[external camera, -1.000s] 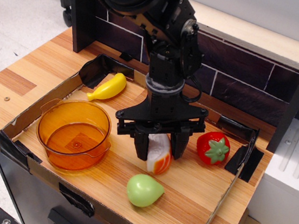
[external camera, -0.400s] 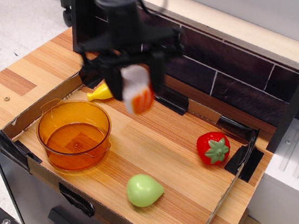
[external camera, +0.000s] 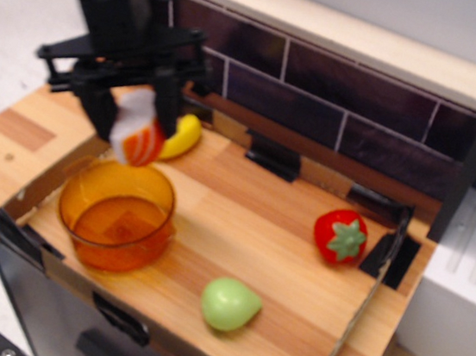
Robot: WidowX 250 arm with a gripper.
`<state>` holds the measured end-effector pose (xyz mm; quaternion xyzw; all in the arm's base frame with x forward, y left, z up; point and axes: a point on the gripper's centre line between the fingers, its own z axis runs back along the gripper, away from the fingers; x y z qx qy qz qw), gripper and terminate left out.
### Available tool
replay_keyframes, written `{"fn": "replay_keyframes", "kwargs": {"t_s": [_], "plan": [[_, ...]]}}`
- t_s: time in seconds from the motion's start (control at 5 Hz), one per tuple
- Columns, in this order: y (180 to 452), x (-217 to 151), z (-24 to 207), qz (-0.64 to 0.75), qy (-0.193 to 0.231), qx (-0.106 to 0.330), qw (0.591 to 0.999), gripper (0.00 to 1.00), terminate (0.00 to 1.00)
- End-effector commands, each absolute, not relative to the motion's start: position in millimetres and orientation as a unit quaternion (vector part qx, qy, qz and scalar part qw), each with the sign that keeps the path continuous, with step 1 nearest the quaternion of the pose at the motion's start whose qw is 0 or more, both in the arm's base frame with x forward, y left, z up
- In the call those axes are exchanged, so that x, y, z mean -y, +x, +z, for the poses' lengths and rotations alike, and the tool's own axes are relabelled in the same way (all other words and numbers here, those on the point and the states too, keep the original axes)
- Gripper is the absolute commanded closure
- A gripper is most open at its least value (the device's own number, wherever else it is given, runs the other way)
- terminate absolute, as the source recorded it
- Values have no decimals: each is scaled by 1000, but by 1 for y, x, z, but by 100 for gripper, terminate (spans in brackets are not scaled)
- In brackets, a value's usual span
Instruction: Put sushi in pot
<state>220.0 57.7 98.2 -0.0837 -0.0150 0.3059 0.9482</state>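
Note:
The sushi (external camera: 136, 134), white rice side up and orange-striped end down, hangs in my gripper (external camera: 135, 113), which is shut on it. It is held in the air just above the far rim of the translucent orange pot (external camera: 117, 214). The pot stands at the front left of the cardboard tray and looks empty. The black arm rises from the gripper to the top left of the frame. The arm and the sushi are blurred by motion.
A cardboard tray (external camera: 350, 326) with black-taped corners lies on the wooden table. In it are a red strawberry (external camera: 339, 236) at the right, a green pear-shaped toy (external camera: 229, 304) at the front, and a yellow toy (external camera: 181, 137) behind the gripper. A dark tiled wall runs along the back.
My gripper lifted the sushi off the tray floor near the strawberry and carried it left across the tray to above the pot's far rim. The other toys have not moved.

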Motion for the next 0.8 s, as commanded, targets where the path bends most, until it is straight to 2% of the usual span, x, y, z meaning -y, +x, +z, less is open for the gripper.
{"fn": "replay_keyframes", "kwargs": {"t_s": [0.0,0.2,0.6], "plan": [[219,-81,72,295,-49,24,954,100,0],[217,-77,56,287,-30,32,957,100,0],[216,-69,44,287,-18,39,957,100,0]]}}
